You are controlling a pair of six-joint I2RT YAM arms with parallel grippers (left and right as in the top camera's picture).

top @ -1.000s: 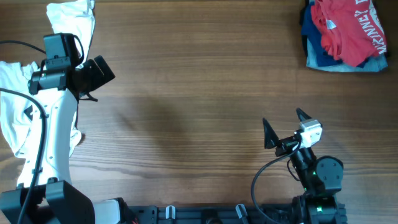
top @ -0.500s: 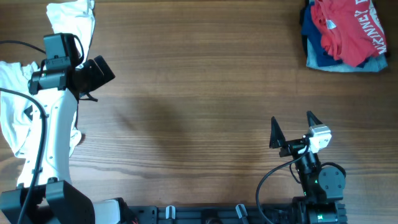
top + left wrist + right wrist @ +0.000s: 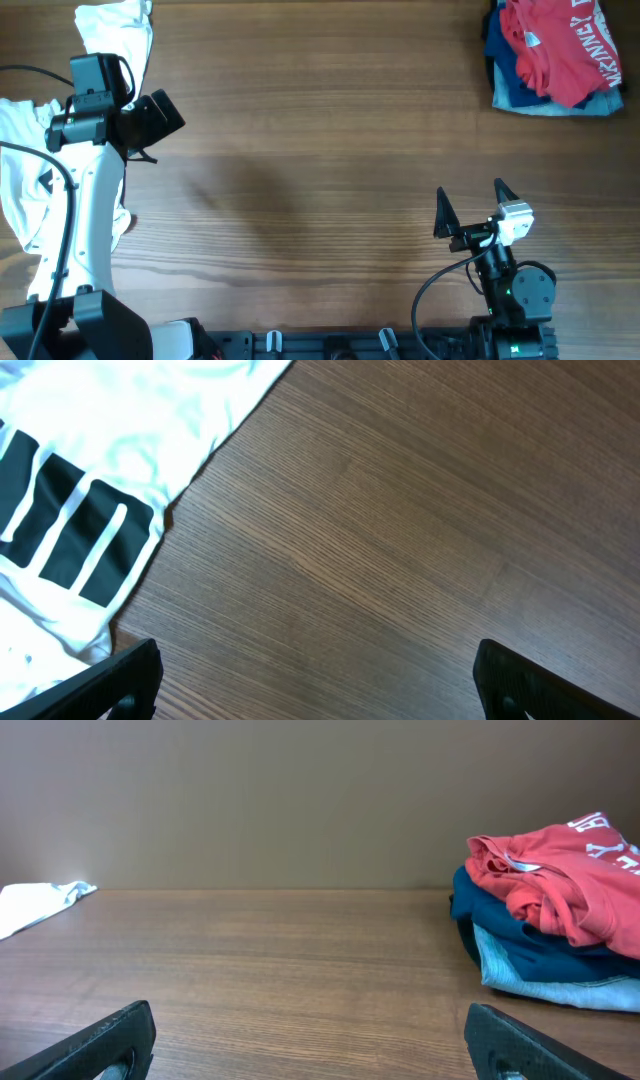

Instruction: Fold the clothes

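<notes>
**Take one shirt, lay it flat, then fold**

The red cotton T-shirt with white lettering (image 3: 560,50) lies crumpled on top of a small pile at the far right corner of the wooden table (image 3: 320,120). Beneath it are a dark blue garment (image 3: 503,82) and a light blue one (image 3: 545,108). A white T-shirt with black print (image 3: 25,170) is bunched along the left edge, well apart from the pile.

The right hand (image 3: 470,195) sits near the front edge with its fingers spread wide and nothing between them, facing the pile across bare wood. The left hand (image 3: 320,682) hangs over the table just beside the white shirt's edge, also spread and empty.

No fold looks begun, so the step in hand is likely fetching a garment to the bare middle. The soft cloth will probably drag its neighbours, so pinch only the top layer at a hem or shoulder. Lift it clear before pulling, and smooth it flat before the first fold
</notes>
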